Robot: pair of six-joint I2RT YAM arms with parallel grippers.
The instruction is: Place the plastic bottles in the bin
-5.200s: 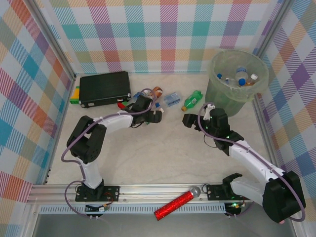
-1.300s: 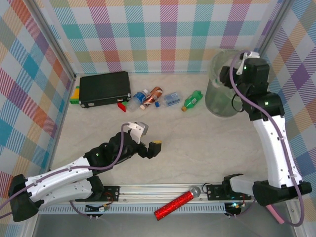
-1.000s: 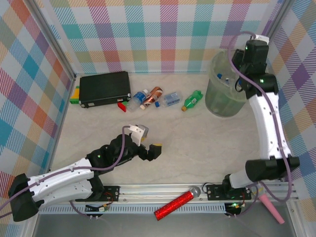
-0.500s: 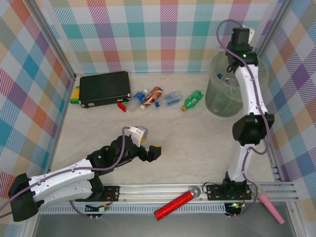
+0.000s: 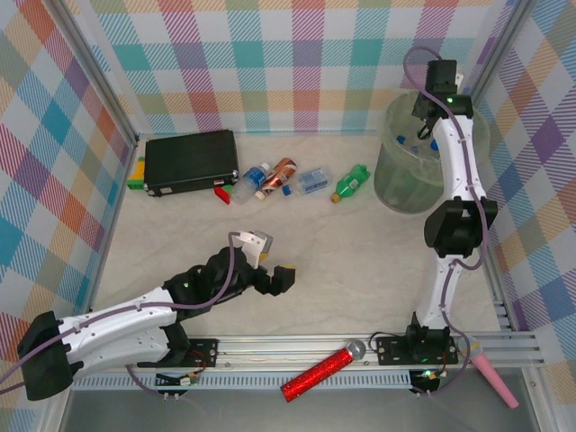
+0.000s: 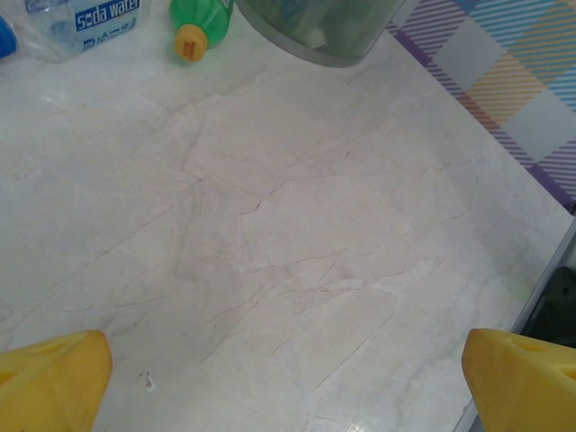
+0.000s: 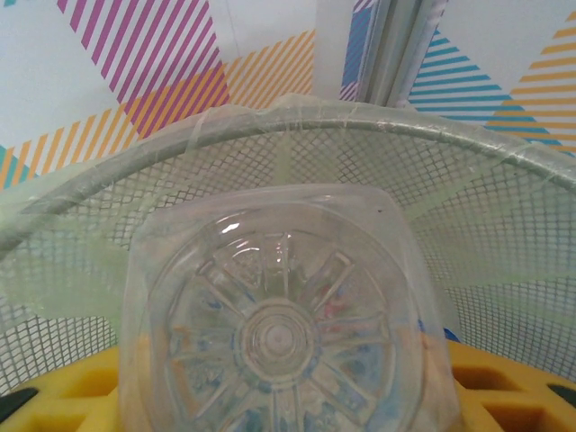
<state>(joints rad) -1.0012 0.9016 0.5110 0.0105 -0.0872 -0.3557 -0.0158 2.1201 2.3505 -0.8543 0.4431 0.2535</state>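
Note:
My right gripper (image 5: 428,110) hangs over the round pale-green bin (image 5: 403,184) at the back right, shut on a clear plastic bottle (image 7: 283,315). In the right wrist view the bottle's ribbed base faces the camera between the yellow pads (image 7: 67,387), with the bin's rim (image 7: 297,126) behind. Several bottles (image 5: 416,144) lie inside the bin. Others lie on the table in a row: blue-capped (image 5: 255,177), brown-labelled (image 5: 281,172), clear with a blue label (image 5: 312,180), green (image 5: 350,183). My left gripper (image 5: 273,261) stands open and empty low over the table's front middle.
A black rectangular case (image 5: 191,160) lies at the back left beside the bottle row. A red glittery tube (image 5: 317,373) rests on the front rail. In the left wrist view, the green bottle's cap (image 6: 192,40) and the bin's base (image 6: 315,27) lie ahead across bare table.
The right arm has reached up over the bin, gripped a clear bottle already in it and straightened; in the last half second its wrist shifted slightly. The left arm drew back from the bottles earlier and now barely moves.

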